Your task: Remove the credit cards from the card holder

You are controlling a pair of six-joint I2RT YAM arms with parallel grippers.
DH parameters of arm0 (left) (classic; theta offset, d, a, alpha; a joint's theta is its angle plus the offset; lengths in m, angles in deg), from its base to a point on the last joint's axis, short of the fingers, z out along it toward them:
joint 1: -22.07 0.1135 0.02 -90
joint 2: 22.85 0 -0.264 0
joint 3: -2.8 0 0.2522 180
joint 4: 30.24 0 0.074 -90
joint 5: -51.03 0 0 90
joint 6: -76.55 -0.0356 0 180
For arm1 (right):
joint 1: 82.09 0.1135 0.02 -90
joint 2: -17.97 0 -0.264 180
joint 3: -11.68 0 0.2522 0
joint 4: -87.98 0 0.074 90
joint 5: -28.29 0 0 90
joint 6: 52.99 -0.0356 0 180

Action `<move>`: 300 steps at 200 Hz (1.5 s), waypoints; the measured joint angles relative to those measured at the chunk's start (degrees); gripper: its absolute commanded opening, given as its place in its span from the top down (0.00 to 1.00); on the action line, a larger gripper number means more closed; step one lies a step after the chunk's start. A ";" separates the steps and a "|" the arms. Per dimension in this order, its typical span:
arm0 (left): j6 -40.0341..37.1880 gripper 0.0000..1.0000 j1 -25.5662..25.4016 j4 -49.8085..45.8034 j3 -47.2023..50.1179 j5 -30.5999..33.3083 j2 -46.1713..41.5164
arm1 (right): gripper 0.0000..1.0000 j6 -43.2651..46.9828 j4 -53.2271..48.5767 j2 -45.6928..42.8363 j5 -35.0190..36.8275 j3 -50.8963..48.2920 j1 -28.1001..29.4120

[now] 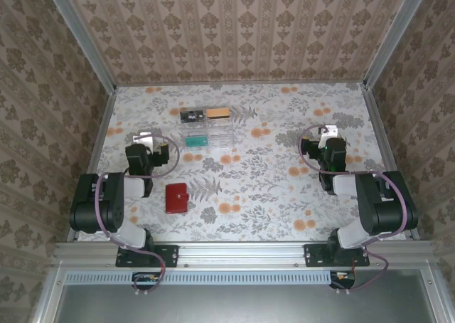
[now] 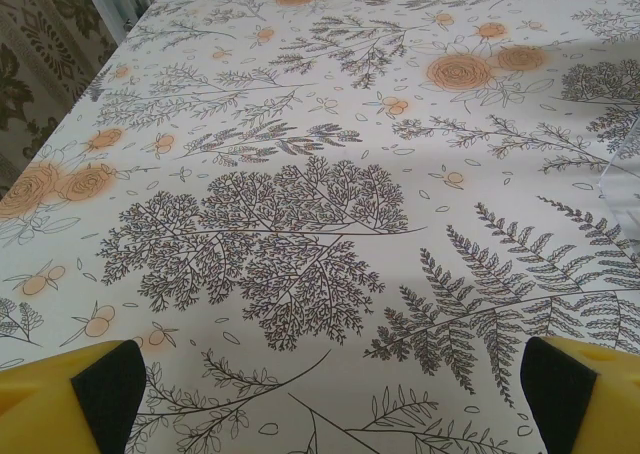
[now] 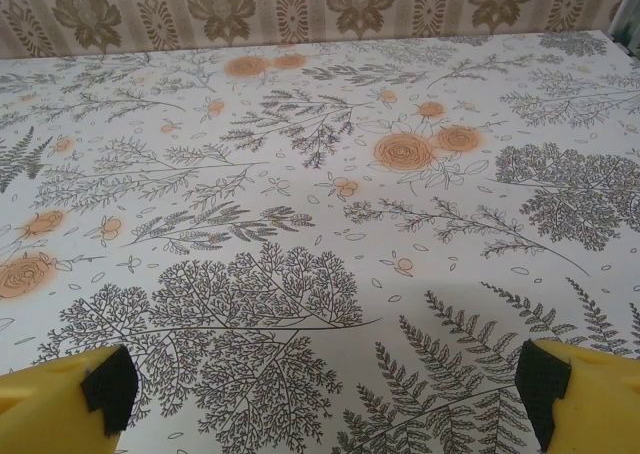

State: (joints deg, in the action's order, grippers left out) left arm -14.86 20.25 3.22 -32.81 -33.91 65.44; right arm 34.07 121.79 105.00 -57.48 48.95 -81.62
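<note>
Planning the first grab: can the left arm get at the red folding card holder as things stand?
Probably yes: the small red leather-like folding card holder lies closed beside the left arm, with nothing around it, and the left hand is open.

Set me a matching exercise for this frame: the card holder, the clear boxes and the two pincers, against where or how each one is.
Things: 1 card holder; 2 clear boxes; 3 left pincer; 4 right pincer.
Descriptions: A open, over the right side of the table; B red, folded shut, lying front left; C far middle of the table; D open, over the left side, beyond the card holder.
Pairs: 1-B, 2-C, 3-D, 4-A.
</note>
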 measured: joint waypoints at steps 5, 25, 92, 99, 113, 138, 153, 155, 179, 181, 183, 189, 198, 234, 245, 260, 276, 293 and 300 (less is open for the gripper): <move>0.00 0.00 0.00 0.00 0.00 0.02 0.00 | 0.00 0.00 0.00 0.00 0.00 0.00 0.00; 0.02 0.00 0.00 0.00 0.00 0.02 0.00 | 0.00 0.00 0.00 0.00 0.00 0.00 0.00; 0.00 0.00 0.00 0.00 0.00 0.00 0.00 | 0.00 0.00 0.00 0.00 0.00 0.00 0.00; 0.02 0.00 0.00 -0.02 0.00 0.00 0.00 | 0.00 0.00 0.00 0.00 0.00 0.00 0.00; 0.00 0.00 0.00 0.00 0.00 -0.02 0.00 | 0.00 0.00 0.00 0.00 0.00 0.00 0.00; 0.02 0.00 0.04 -0.02 0.00 -0.46 0.00 | 0.00 0.00 0.00 0.00 0.00 0.00 0.00; 0.02 0.00 0.04 -0.02 0.00 -0.81 0.00 | 0.00 0.00 0.00 0.00 0.00 0.00 0.00; 0.02 0.00 0.04 -0.02 0.00 -0.81 0.00 | 0.00 0.00 0.00 0.00 0.00 0.00 0.00; -0.09 0.00 0.17 -0.50 -0.20 -1.70 -0.15 | 0.00 0.00 0.00 0.00 0.00 0.00 0.00; -0.15 0.00 0.22 -0.81 -0.31 -1.77 -0.24 | 0.00 0.00 0.00 0.00 0.00 0.00 0.00; -0.15 0.00 0.26 -1.07 -0.42 -1.88 -0.31 | 0.00 0.02 0.00 0.00 0.00 0.00 0.00; -0.17 0.00 0.33 -2.38 -0.87 -1.97 -0.87 | 0.00 0.00 0.00 0.00 0.00 0.00 0.00; -0.17 0.00 0.37 -5.70 -2.05 -1.84 -2.58 | 0.00 0.00 -0.33 -0.28 0.02 0.00 0.00; 1.44 0.00 0.33 -26.21 -14.40 1.97 -13.92 | 0.00 -0.72 -10.91 -8.98 1.29 1.07 0.00; 3.32 0.00 0.33 -31.45 -18.40 3.10 -17.16 | 0.00 -1.97 -14.38 -12.76 1.53 2.34 0.00; 7.50 0.00 0.44 -39.87 -23.56 4.44 -20.90 | 0.00 -4.92 -19.12 -17.55 1.51 4.83 0.00; 12.09 0.00 0.79 -48.54 -27.87 4.81 -23.04 | 0.00 -9.33 -24.48 -21.73 1.42 7.82 0.00; 16.65 0.00 1.18 -56.70 -29.75 3.67 -24.96 | 0.00 -13.49 -30.42 -24.28 0.85 11.47 -0.02; 18.34 0.00 1.22 -59.74 -29.66 3.10 -25.77 | 0.00 -14.93 -32.59 -24.81 0.15 12.83 -0.02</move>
State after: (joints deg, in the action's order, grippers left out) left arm 3.48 21.47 -56.51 -62.47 -30.80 39.67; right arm 19.14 89.20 80.19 -57.32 61.78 -81.64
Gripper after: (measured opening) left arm 0.999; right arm 0.999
